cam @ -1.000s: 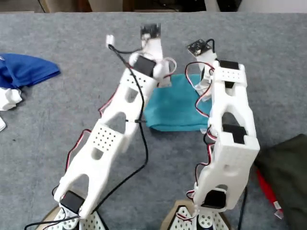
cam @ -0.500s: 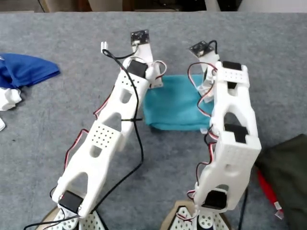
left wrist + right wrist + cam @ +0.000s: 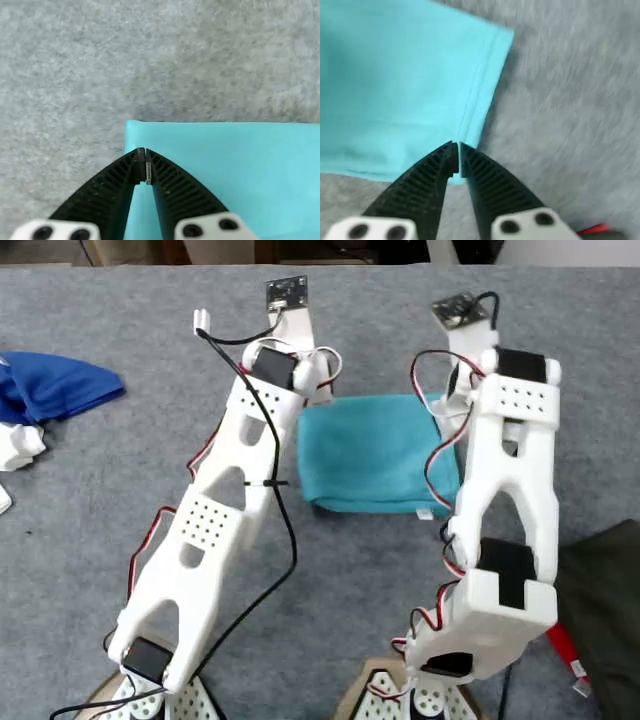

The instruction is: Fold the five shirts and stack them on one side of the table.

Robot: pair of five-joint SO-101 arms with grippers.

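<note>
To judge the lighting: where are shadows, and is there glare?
High view: even light, no glare, a thin shadow along the teal shirt's near edge on the table. Right wrist view: a dark shadow beside the shirt's hem. Left wrist view: almost shadowless.

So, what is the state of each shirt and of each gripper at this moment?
teal shirt: folded, lying flat between the two arms.
blue shirt: not folded, crumpled at the table's edge.
dark shirt: at the opposite edge, over something red; fold cannot be told.
left gripper: shut, at the teal shirt's corner.
right gripper: shut, at the teal shirt's hem.
</note>
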